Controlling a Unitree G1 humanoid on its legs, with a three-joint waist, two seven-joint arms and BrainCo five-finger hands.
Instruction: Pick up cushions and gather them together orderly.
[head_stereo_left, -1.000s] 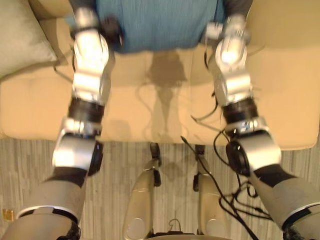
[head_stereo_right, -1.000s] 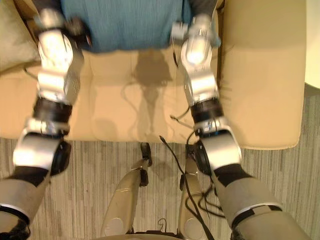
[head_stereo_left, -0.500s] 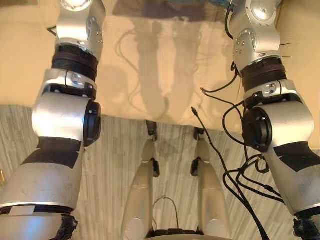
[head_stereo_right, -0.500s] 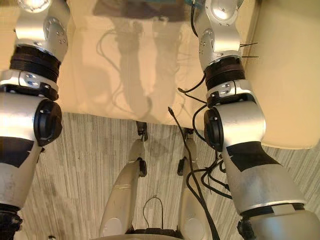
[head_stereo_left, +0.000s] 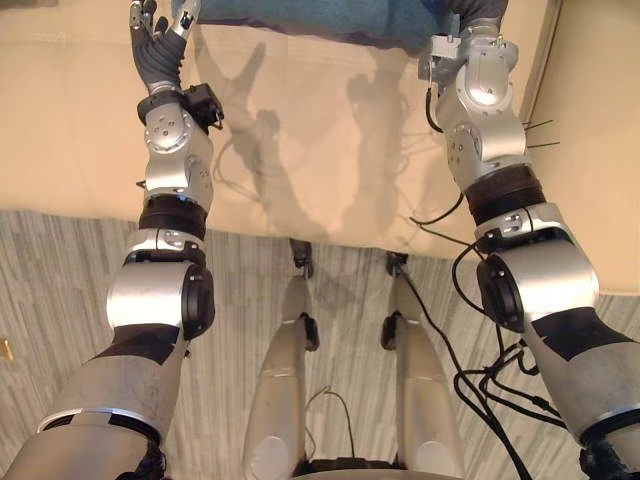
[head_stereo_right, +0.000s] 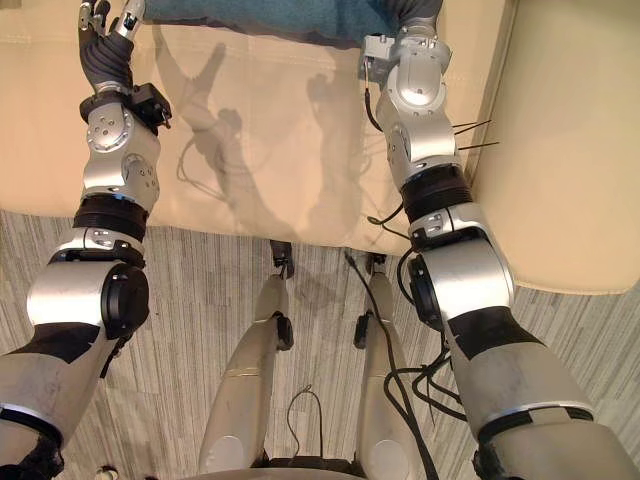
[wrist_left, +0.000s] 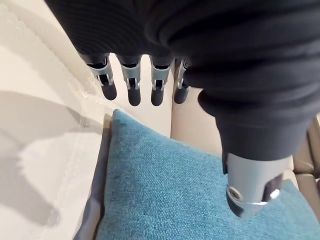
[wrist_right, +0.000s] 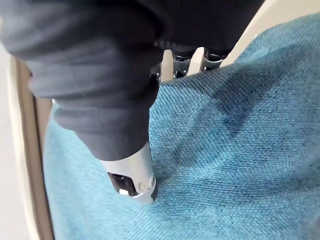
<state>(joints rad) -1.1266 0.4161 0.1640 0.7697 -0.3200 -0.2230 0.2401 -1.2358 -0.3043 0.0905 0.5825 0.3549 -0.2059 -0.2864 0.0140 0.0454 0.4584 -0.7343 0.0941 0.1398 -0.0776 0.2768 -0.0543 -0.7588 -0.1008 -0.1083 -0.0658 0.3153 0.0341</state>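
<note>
The left robot hand (wrist_left: 156, 87) is wide open by the blue cushion's (wrist_left: 175, 200) corner; the right robot hand (wrist_right: 131, 172) touches it, grip hidden.

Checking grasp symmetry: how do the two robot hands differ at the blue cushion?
The left robot hand has straight fingers reaching past the cushion corner, over the sofa; the right robot hand presses into the cushion fabric, its grip hidden. Both are at that cushion.

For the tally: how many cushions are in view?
1: a blue cushion on the beige sofa, right hand on it, left hand by its corner. Others may lie out of view.
</note>
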